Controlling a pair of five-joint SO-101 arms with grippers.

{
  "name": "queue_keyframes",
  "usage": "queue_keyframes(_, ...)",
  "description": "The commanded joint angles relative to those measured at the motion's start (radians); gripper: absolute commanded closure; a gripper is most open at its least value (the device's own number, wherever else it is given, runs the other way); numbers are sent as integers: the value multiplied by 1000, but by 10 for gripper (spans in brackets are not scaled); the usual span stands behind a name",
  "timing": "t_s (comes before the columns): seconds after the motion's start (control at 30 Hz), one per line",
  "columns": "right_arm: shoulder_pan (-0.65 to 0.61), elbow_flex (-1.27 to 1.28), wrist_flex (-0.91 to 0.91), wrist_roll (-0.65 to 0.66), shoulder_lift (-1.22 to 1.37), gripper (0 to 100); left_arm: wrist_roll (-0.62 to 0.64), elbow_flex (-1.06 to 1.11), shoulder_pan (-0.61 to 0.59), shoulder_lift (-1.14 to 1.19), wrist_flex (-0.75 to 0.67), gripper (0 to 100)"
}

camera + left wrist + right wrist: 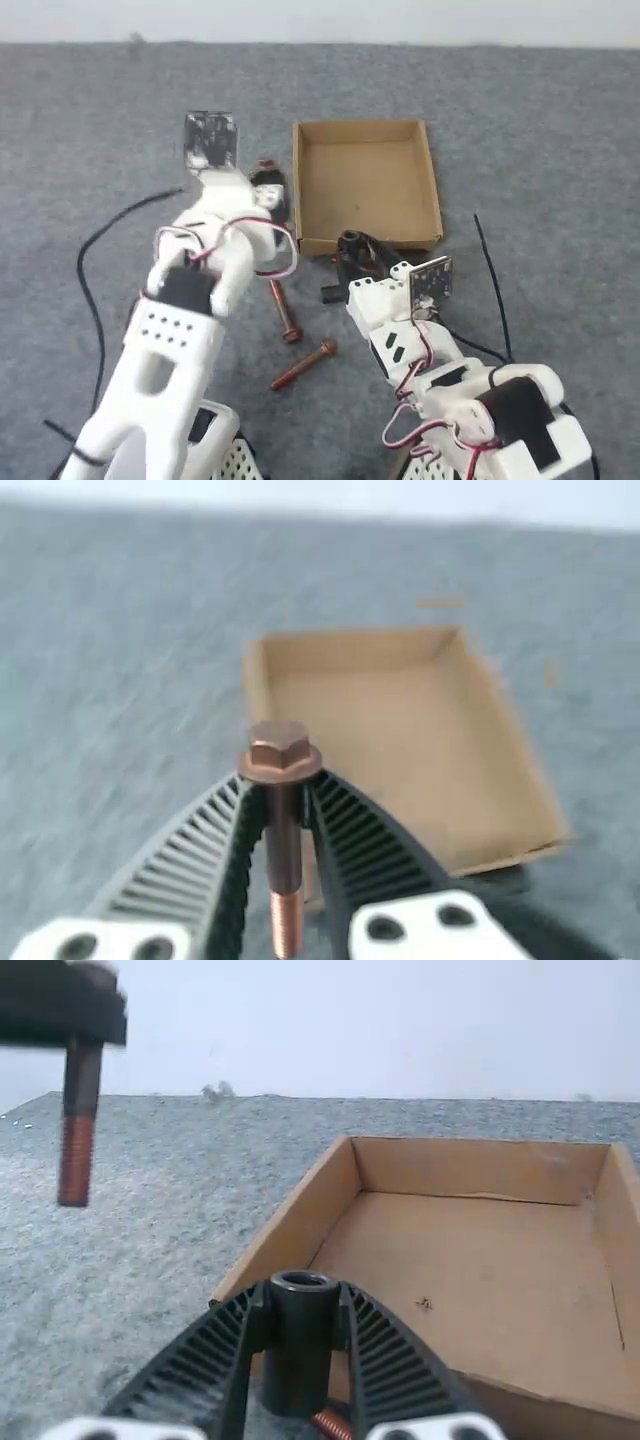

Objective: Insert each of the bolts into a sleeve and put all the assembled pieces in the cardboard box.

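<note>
My left gripper (268, 190) hangs just left of the cardboard box (365, 190), shut on a copper bolt (283, 820) held upright with its hex head up. My right gripper (350, 250) sits at the box's near edge, shut on a black sleeve (300, 1340) standing upright with its hole up. In the right wrist view the held bolt (77, 1150) hangs well off to the side of the sleeve, threads down, higher than it. The box (480, 1260) lies open with nothing in it. Two more copper bolts (285, 310) (303, 365) lie on the carpet between the arms.
Grey carpet covers the table. A small black piece (328, 293) lies by the right gripper, near the box's front corner. Black cables (95, 290) (495, 290) trail beside each arm. The arm bases stand at the near edge.
</note>
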Motion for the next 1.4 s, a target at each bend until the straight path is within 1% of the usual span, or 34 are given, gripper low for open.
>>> queue_keyframes(0.0,-24,20,-18,-9,-2,992,9,53,60,-106,-196,988)
queue_keyframes(0.1,-35,20,-18,-9,-1,992,9,148,101,-127,-374,988)
queue_keyframes(0.17,-38,20,-18,-9,-1,992,9,205,118,-129,-463,988)
queue_keyframes(0.27,-44,20,-18,-9,-1,992,9,274,123,-127,-552,988)
queue_keyframes(0.33,-74,20,-18,-9,-1,992,9,300,117,-127,-597,988)
queue_keyframes(0.4,-111,20,-24,-6,-2,992,9,305,114,-127,-626,988)
queue_keyframes(0.5,-151,8,-25,60,-2,992,9,305,120,-127,-637,988)
queue_keyframes(0.53,-153,-5,-18,78,-1,992,9,305,120,-127,-637,988)
queue_keyframes(0.67,-151,-44,-18,83,21,992,9,306,101,-127,-637,988)
queue_keyframes(0.77,-151,-104,-24,84,91,992,9,311,86,-126,-637,988)
queue_keyframes(0.87,-153,-161,-38,126,188,992,8,363,95,-126,-637,988)
queue_keyframes(0.9,-156,-163,-71,138,222,992,9,377,94,-126,-641,988)
queue_keyframes(0.97,-159,-160,-196,149,289,992,9,404,86,-127,-684,988)
queue_keyframes(1.03,-171,-155,-309,167,357,992,9,438,86,-129,-760,988)
queue_keyframes(1.17,-203,-153,-472,229,490,992,9,509,94,-129,-879,988)
queue_keyframes(1.27,-213,-155,-564,255,562,992,9,524,95,-129,-913,988)
queue_keyframes(1.37,-213,-155,-599,258,585,992,11,529,95,-127,-908,988)
